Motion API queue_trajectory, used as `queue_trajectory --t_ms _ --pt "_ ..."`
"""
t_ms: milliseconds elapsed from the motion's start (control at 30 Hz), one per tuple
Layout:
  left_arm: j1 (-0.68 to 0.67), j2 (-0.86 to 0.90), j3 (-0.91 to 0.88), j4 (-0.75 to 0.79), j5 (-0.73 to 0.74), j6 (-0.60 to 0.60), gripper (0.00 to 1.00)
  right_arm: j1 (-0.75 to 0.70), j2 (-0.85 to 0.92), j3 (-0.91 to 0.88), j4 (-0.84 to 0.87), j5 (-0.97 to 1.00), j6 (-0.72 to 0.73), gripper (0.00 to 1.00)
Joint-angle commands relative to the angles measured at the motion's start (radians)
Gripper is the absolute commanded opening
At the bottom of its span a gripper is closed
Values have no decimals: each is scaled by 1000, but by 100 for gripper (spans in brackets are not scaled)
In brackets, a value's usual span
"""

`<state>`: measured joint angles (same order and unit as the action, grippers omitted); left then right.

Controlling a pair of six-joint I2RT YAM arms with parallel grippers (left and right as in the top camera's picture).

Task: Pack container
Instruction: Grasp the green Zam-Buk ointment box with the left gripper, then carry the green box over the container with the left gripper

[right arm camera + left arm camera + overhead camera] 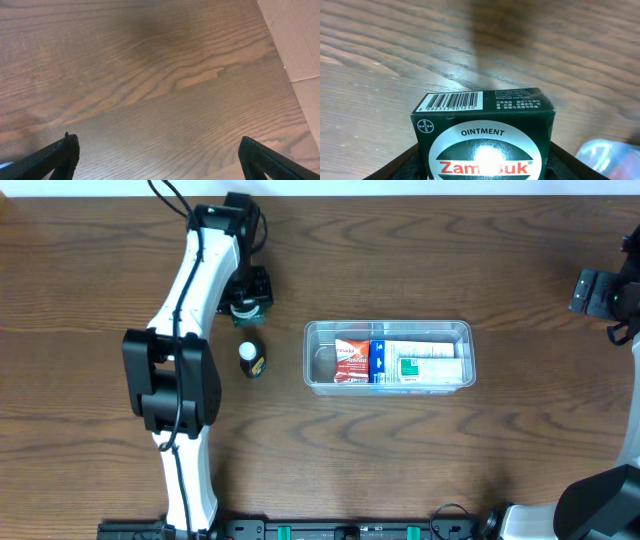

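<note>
1. Wood-grain table (pixel 420 450) carries everything.
2. Container (pixel 388 324) sits near centre, holding a red-and-white box (pixel 351 361) and a blue-and-white box (pixel 420 364).
3. Left gripper (pixel 246 300), at its 10 o'clock, clamps a green ointment box (pixel 482 135).
4. Small bottle (pixel 251 358) lies at that gripper's 6 o'clock.
5. Right gripper (pixel 157 147) is spread wide over bare wood.

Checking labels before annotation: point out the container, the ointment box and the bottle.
container (pixel 318 362): overhead view, bare floor at its left end.
ointment box (pixel 482 132): left wrist view, green front face, at the word OINTMENT.
bottle (pixel 247 352): overhead view, white cap.
</note>
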<state>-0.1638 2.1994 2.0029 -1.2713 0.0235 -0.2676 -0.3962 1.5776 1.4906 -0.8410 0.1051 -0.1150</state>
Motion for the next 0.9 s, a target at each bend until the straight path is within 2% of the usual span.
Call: queue_trajectory --t_ms 0,233,467,667,867 --pt "-4 -70 26 -21 61 44 68 -4 6 2 -1 -2 13 99" --pt "-60 -140 26 -50 211 52 68 -2 6 2 -10 -1 13 99" --pt "-188 -180 26 -64 309 76 68 -2 6 2 -10 -1 13 99" --pt "-328 -180 16 -44 293 68 68 -2 6 2 -10 -1 13 99" --pt "-451 -179 -8 -43 127 -90 69 -2 6 2 -10 -1 13 99"
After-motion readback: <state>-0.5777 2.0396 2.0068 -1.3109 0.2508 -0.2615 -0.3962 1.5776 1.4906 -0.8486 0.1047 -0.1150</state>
